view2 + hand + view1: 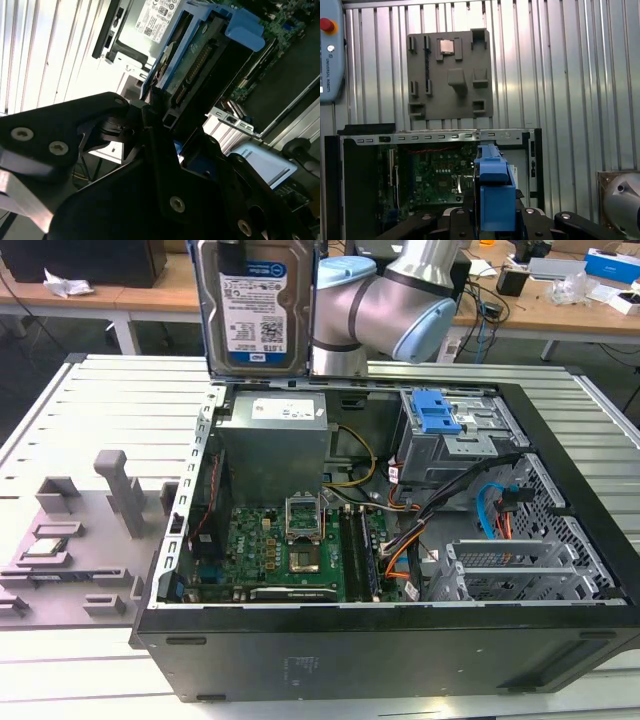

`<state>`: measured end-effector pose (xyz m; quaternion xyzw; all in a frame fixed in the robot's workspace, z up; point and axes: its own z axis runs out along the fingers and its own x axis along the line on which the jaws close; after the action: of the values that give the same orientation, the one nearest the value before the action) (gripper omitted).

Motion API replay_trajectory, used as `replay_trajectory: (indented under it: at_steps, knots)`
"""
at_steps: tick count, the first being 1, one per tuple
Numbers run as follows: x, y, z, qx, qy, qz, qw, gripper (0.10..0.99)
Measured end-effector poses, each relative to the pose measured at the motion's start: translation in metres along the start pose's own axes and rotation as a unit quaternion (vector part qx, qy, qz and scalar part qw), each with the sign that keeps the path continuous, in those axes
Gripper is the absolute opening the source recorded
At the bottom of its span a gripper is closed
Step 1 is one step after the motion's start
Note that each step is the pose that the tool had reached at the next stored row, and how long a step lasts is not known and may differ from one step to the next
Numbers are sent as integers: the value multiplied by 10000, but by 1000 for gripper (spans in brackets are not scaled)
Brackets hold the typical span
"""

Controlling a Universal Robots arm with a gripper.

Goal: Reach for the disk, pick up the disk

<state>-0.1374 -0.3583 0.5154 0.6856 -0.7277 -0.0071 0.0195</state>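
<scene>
The disk [258, 310] is a silver hard drive with a blue-and-white label, held upright in the air above the back edge of the open computer case [380, 660]. Its blue side frame [492, 200] and connector edge [192, 70] sit between the black fingers [155, 130] in both wrist views. My gripper [162, 112] is shut on the disk, and the arm [385, 300] reaches in from the exterior view's right behind it.
Under the disk the case holds a grey power supply [275, 440], a green motherboard [290, 550] and a drive cage with a blue latch [435, 412]. A grey fixture plate [70, 540] with a small silver chip [45, 547] lies at the exterior view's left. A teach pendant [330, 50] rests on the slatted table.
</scene>
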Motion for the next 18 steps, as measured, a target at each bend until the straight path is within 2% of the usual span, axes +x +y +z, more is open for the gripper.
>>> replay_trajectory:
  at_steps: [1, 3, 5, 10, 13, 16, 18]
  knots:
    - [-2, -47, -2, 0, 0, -2, 10000, 365]
    - [-13, -203, -8, 0, 0, -1, 10000, 365]
    - [-17, -264, -10, 0, 0, 0, 10000, 365]
    - [-31, -492, -19, 0, 0, -1, 10000, 365]
    - [-38, -593, -23, 0, 0, -1, 10000, 365]
    - [-50, -777, -30, 0, 0, -1, 10000, 365]
    - [-54, -844, -32, 0, 0, -1, 10000, 365]
